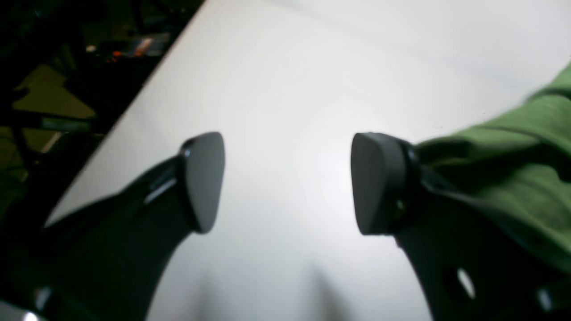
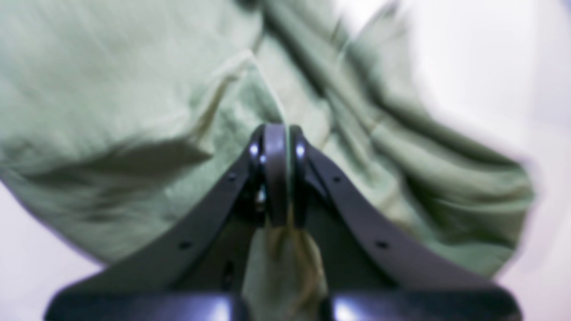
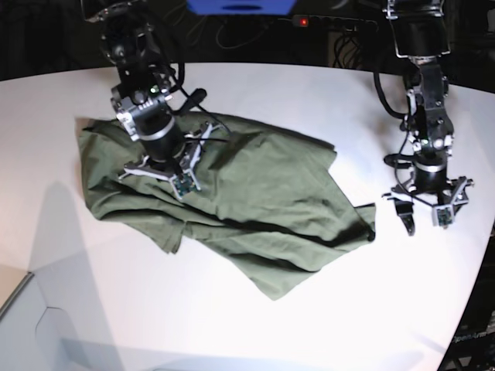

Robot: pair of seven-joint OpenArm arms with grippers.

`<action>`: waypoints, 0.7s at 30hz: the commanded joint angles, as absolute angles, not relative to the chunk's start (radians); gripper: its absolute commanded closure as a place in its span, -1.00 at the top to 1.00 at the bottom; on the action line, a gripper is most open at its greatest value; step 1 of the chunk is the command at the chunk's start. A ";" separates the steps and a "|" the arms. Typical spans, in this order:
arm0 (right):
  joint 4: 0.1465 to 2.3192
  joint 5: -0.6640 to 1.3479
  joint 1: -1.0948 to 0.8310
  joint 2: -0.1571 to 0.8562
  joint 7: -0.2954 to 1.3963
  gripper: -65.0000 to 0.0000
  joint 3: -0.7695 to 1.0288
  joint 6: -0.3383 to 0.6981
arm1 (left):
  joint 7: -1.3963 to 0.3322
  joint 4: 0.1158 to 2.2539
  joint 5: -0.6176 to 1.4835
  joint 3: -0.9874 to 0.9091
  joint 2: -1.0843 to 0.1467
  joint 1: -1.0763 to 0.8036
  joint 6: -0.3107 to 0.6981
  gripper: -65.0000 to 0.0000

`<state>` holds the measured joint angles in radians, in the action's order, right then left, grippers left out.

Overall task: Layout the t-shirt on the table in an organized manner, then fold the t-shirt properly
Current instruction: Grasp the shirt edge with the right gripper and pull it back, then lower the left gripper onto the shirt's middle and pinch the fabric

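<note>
The white table (image 3: 255, 325) carries the rumpled green t-shirt (image 3: 255, 193), spread left of centre. The right gripper (image 2: 276, 174) is pinched tight on a fold of it. The left gripper (image 1: 287, 183) hovers wide apart, empty, beside the shirt's edge.

Room and obstacles around the t-shirt

Bare table (image 3: 255, 325) was left in front of and to the right of the rumpled t-shirt (image 3: 255, 193); the shirt's middle was blocked by the right gripper (image 2: 276, 174), while the left gripper (image 3: 428, 214) was parked just beside its right edge.
</note>
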<state>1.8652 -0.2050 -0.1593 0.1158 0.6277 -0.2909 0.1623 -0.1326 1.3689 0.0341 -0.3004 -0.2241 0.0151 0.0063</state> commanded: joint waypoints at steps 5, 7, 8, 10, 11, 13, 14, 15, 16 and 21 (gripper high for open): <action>2.017 -0.205 -0.242 0.116 0.605 -1.00 -0.291 0.165 | -0.105 1.448 0.036 -0.329 -0.236 0.031 0.004 0.32; 2.031 -0.205 -0.274 0.117 0.598 -1.00 -0.291 0.165 | -0.105 1.463 0.036 -0.346 -0.236 0.031 0.004 0.32; 2.032 -0.206 -0.292 0.119 0.596 -1.00 -0.291 0.165 | -0.105 1.469 0.036 -0.349 -0.236 0.031 0.004 0.32; 2.032 -0.206 -0.329 0.119 0.596 -1.00 -0.289 0.165 | -0.105 1.475 0.036 -0.348 -0.236 0.036 0.004 0.32; 2.032 -0.206 -0.346 0.120 0.596 -1.00 -0.289 0.165 | -0.105 1.475 0.036 -0.340 -0.236 0.038 0.004 0.32; 2.032 -0.206 -0.380 0.120 0.596 -1.00 -0.294 0.165 | -0.105 1.477 0.036 -0.331 -0.229 0.041 0.005 0.32; 2.031 -0.205 -0.398 0.120 0.596 -1.00 -0.298 0.165 | -0.105 1.477 0.036 -0.315 -0.217 0.042 0.005 0.32; 2.031 -0.205 -0.417 0.120 0.596 -1.00 -0.300 0.165 | -0.105 1.477 0.036 -0.295 -0.206 0.044 0.005 0.32; 2.029 -0.205 -0.432 0.120 0.596 -1.00 -0.302 0.165 | -0.105 1.477 0.036 -0.274 -0.197 0.050 0.005 0.32; 2.026 -0.206 -0.463 0.137 0.602 -1.00 -0.334 0.165 | -0.105 1.463 0.036 -0.061 -0.174 0.085 0.005 0.32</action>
